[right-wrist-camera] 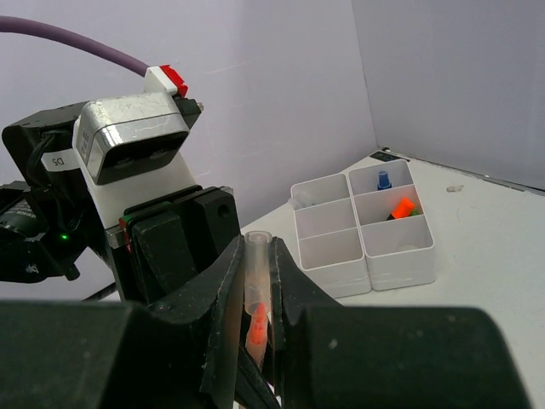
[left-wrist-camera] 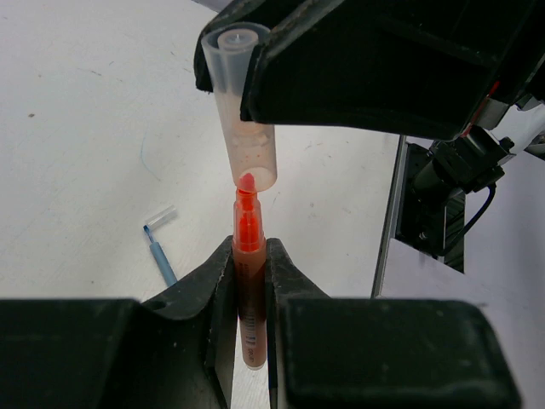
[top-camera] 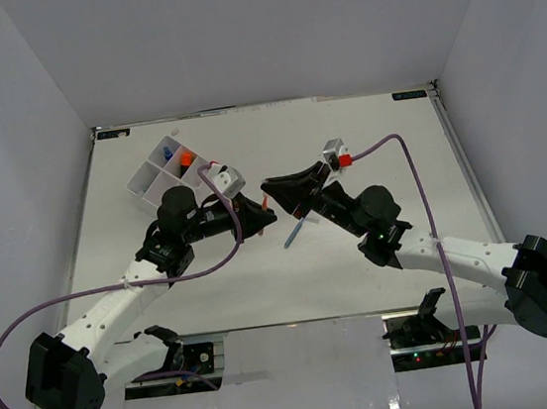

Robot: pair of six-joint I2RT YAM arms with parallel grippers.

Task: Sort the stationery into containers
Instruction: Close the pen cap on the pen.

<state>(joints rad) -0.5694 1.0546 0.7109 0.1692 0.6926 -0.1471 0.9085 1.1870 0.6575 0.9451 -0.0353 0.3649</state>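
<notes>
Left claw (left-wrist-camera: 249,281) clamped mid-barrel on orange pen (left-wrist-camera: 249,234), nib at mouth of clear cap (left-wrist-camera: 245,128) pinched in right claw (right-wrist-camera: 258,281), above bench (left-wrist-camera: 85,128), well apart from tray (right-wrist-camera: 396,268). Pen looks light, stiff, slick; mid-barrel hold suits. Cap likely thin, slips easily.

Overhead view, opposed wrist close-ups sharing pen (left-wrist-camera: 249,251)
</notes>
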